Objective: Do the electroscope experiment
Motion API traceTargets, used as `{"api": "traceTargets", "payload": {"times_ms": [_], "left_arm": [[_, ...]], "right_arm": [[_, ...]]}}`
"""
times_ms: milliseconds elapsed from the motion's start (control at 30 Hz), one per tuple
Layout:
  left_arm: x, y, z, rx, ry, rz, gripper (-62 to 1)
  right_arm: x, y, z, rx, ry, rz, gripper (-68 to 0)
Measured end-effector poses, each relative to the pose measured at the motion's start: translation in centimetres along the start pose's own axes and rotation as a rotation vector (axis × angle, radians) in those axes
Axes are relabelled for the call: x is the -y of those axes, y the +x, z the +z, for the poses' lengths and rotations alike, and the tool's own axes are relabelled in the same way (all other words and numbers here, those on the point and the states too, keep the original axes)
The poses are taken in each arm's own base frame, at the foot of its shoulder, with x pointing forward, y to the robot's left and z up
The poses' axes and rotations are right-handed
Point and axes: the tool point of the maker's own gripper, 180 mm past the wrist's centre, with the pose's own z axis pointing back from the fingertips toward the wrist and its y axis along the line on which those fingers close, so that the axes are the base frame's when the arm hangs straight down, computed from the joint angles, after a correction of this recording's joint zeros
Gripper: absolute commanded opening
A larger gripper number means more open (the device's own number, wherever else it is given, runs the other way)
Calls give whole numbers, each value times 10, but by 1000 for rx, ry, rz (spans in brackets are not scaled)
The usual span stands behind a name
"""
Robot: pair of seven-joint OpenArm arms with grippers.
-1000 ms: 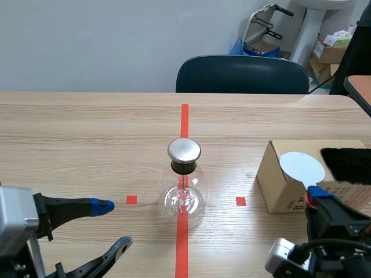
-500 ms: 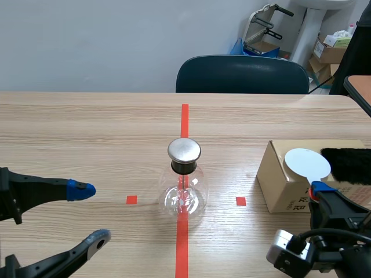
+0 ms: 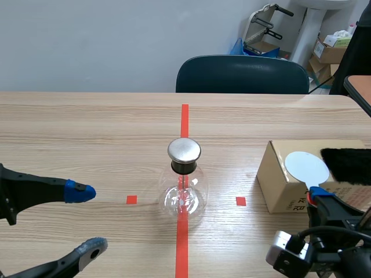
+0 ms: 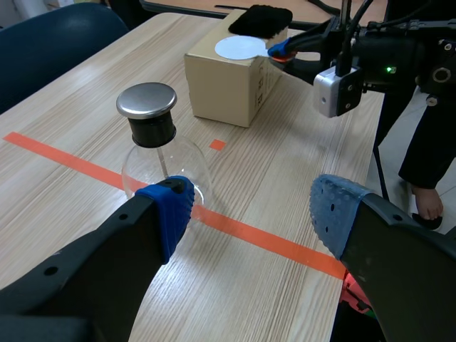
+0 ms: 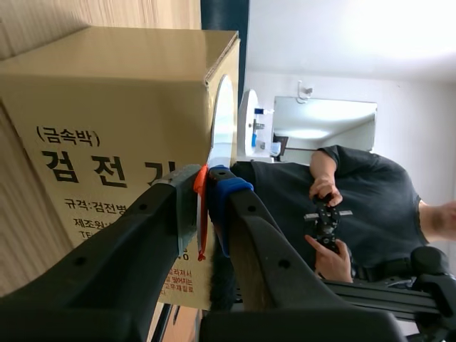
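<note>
Glass electroscope (image 3: 184,191) stands upright on the tape line (image 3: 184,119); your right gripper (image 3: 317,194) pinches the disc's handle.

Your left gripper (image 3: 87,221) is raised well above the table (image 3: 87,127) with its blue-padded fingers partly open and nothing between them. It is well apart from the electroscope, whose metal cap (image 3: 184,150) sits on the dark neck. Your right gripper's fingers are clamped on the orange-red handle (image 5: 201,214) of the white disc (image 3: 306,167). The disc lies over the near top edge of the cardboard box (image 3: 281,176), but you cannot tell whether it touches. A black fur pad (image 3: 346,165) rests on the box top, just beside the disc.
</note>
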Motion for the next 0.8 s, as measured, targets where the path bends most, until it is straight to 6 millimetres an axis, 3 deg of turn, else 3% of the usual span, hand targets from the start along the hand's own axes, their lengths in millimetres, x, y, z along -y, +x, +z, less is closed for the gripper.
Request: {"api": "traceTargets", "payload": {"times_ms": [433, 500, 667, 800], "left_arm": [[0, 0, 0, 0, 0, 0, -232], [0, 0, 0, 0, 0, 0, -232], [1, 0, 0, 1, -4, -5, -232], [1, 3, 0, 16, -4, -5, -232]], "right_arm": [[0, -4, 0, -22, 0, 0, -645], [0, -4, 0, -22, 0, 0, -571], [0, -4, 0, -22, 0, 0, -262], [0, -4, 0, -22, 0, 0, -53]]}}
